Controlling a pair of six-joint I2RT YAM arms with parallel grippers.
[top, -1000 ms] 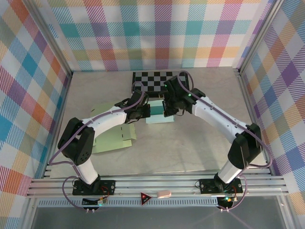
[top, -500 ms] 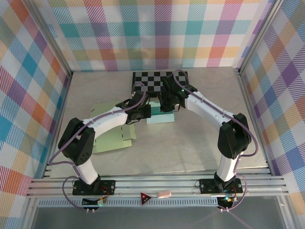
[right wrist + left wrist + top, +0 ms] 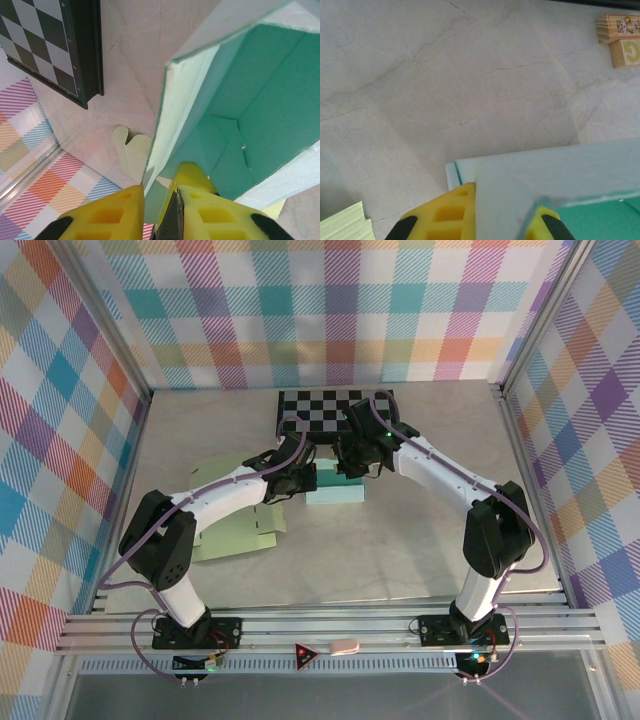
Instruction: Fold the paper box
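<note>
Paper box [image 3: 260, 90] — right wrist view: teal interior.

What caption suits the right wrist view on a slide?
Right gripper jaws partly open at one wall of the teal paper box.

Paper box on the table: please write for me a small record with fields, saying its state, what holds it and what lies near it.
box: pale teal paper box, partly folded, one wall raised, inside open
left end effector: shut on a box panel
right end effector: partly open at the edge of a box wall
behind box: black-and-white checkered board
left of box: flat light green cardboard sheet
task state: folding not finished
</note>
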